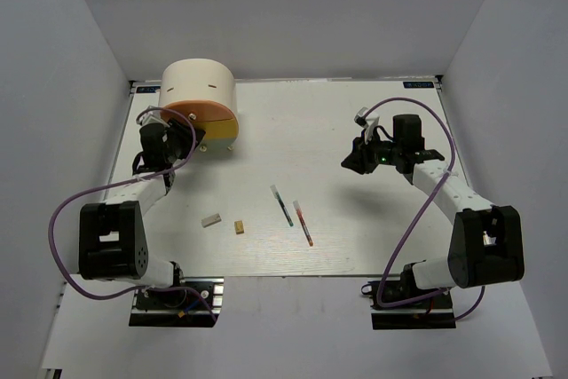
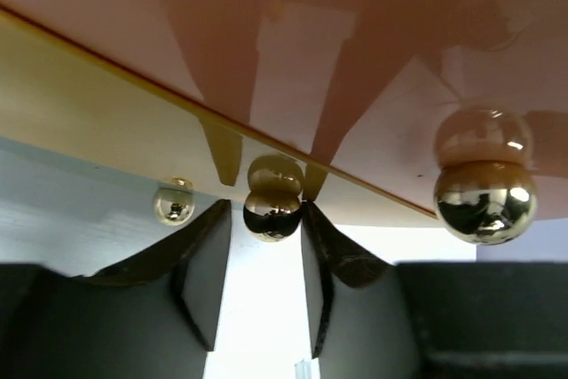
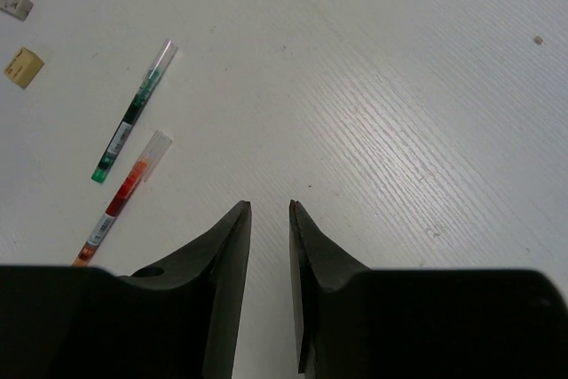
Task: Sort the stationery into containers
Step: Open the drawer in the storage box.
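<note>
The cream drum [image 1: 200, 84] stands at the far left with an orange tray [image 1: 202, 114] and a yellow tray [image 1: 222, 131] at its base. My left gripper [image 1: 185, 138] is at the trays. In the left wrist view its jaws [image 2: 266, 204] flank a gold knob [image 2: 272, 210] on the tray's edge; the right finger touches it and a sliver of gap shows on the left. My right gripper [image 1: 352, 162] is open and empty above bare table [image 3: 270, 205]. A green pen [image 1: 282, 205], a red pen [image 1: 303, 223], a grey block [image 1: 210, 220] and a tan block [image 1: 239, 227] lie mid-table. No highlighters show.
Two more gold knobs show in the left wrist view, a large one at the right [image 2: 484, 201] and a small one at the left [image 2: 173, 204]. White walls enclose the table on three sides. The pens [image 3: 131, 113] and blocks [image 3: 22, 67] lie to the left of my right gripper.
</note>
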{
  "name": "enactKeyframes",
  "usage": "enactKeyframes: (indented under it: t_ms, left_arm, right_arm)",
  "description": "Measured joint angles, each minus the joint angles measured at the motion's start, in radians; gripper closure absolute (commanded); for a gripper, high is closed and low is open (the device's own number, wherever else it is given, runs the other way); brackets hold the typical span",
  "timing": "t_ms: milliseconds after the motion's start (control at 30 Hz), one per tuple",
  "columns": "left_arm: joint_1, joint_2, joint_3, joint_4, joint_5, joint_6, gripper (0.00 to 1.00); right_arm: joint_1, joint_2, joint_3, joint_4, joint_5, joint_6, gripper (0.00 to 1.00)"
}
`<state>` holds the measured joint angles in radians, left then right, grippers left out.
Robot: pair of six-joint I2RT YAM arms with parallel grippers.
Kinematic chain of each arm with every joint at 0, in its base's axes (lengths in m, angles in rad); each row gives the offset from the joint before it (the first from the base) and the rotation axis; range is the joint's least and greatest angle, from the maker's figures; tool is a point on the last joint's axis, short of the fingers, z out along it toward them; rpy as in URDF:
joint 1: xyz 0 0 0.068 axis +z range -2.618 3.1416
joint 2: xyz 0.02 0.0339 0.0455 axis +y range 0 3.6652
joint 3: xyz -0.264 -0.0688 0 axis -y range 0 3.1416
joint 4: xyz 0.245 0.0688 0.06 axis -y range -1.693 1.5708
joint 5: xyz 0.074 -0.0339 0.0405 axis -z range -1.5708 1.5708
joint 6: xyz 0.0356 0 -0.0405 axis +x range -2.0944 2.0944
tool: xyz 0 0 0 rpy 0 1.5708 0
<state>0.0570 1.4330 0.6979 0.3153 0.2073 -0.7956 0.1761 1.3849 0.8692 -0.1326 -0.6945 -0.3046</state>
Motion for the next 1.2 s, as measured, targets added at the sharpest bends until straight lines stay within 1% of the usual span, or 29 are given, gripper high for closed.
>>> enactKeyframes:
  t_ms: [133,167,200,300,400,433,633,800,967,1033,1067,1100,1133,1167,1200]
  left_arm:
    - [0.0,0.003,0.005,0.008,0.006,-0.002,0.6]
    - [0.0,0.003,0.005,0.008,0.008,-0.002,0.6]
    - [0.0,0.003,0.006,0.009,0.008,-0.003,0.65]
    - [0.0,0.003,0.006,0.01,0.01,-0.005,0.73]
    - [0.0,0.003,0.005,0.011,0.01,-0.006,0.74]
    - [0.0,0.003,0.005,0.012,0.01,-0.006,0.76]
    - [0.0,-0.027,-0.042,0.047,0.01,-0.016,0.76]
    - [0.0,-0.141,-0.143,0.051,0.009,-0.019,0.76]
    - [0.0,-0.236,-0.21,0.028,0.002,-0.026,0.76]
    - [0.0,-0.254,-0.224,0.025,0.0,-0.029,0.69]
    - [0.0,-0.259,-0.226,0.024,-0.001,-0.03,0.63]
    - [0.0,-0.261,-0.228,0.021,-0.001,-0.032,0.45]
    - [0.0,-0.262,-0.228,0.02,-0.001,-0.03,0.37]
    - [0.0,-0.263,-0.228,0.014,-0.002,-0.034,0.3]
    - [0.0,-0.263,-0.228,0.008,-0.003,-0.032,0.23]
  right_arm:
    - [0.0,0.0,0.0,0.0,0.0,0.0,0.7]
    - [0.0,0.0,0.0,0.0,0.0,0.0,0.7]
    - [0.0,0.0,0.0,0.0,0.0,0.0,0.7]
    - [0.0,0.0,0.0,0.0,0.0,-0.003,0.7]
    - [0.0,0.0,0.0,-0.001,0.0,-0.008,0.7]
    - [0.0,0.001,0.0,-0.001,0.0,-0.01,0.7]
    - [0.0,0.005,0.0,-0.002,0.0,-0.014,0.7]
    - [0.0,0.009,0.0,-0.003,-0.001,-0.014,0.7]
    - [0.001,0.021,0.0,-0.006,-0.002,-0.014,0.7]
    - [0.001,0.023,0.0,-0.007,-0.002,-0.014,0.7]
    - [0.001,0.024,0.0,-0.008,-0.002,-0.015,0.7]
    - [0.001,0.024,0.0,-0.009,-0.002,-0.017,0.68]
    - [0.001,0.024,0.0,-0.012,-0.005,-0.019,0.66]
    - [0.001,0.024,0.001,-0.018,-0.008,-0.023,0.61]
    - [0.003,0.024,0.002,-0.027,-0.011,-0.028,0.58]
